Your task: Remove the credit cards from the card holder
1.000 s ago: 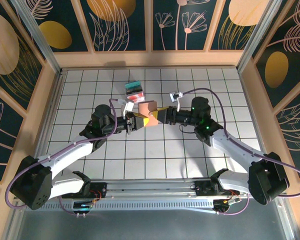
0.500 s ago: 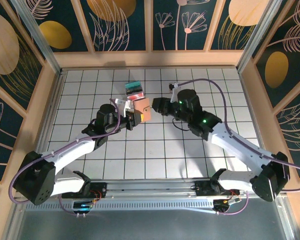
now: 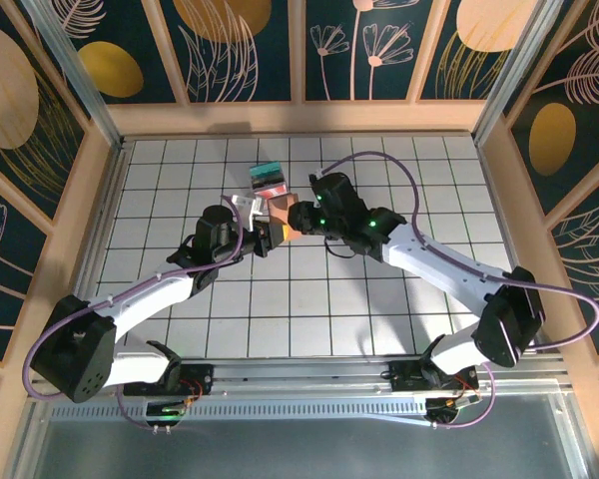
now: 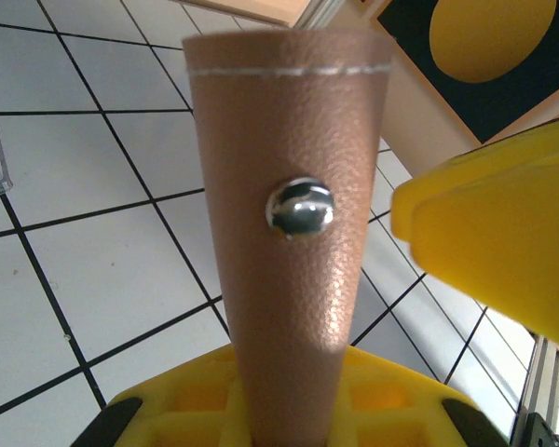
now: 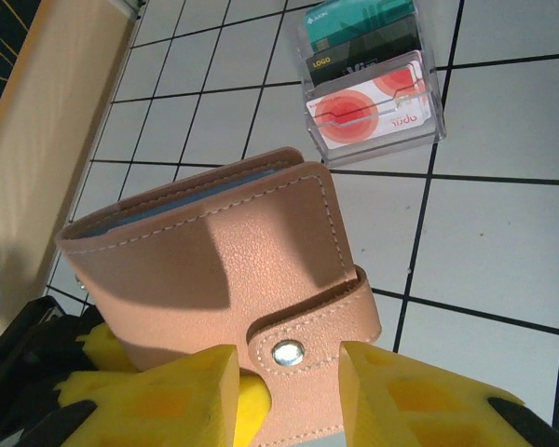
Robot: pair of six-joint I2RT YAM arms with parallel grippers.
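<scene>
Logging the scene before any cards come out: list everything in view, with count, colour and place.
card holder: one, tan-pink with a silver snap, folded shut, between the two grippers
clear box: one, transparent, on the tiles beyond the card holder
cards: three visible in the box: teal, dark, white-and-red
table: one, white tiles with dark lines
walls: wooden frame with dark floral panels, around the table
rail: one, metal, at the near edge
cables: two, purple, along the arms
left gripper: yellow fingers, shut on the card holder
right gripper: yellow fingers either side of the snap strap; grip unclear
</scene>
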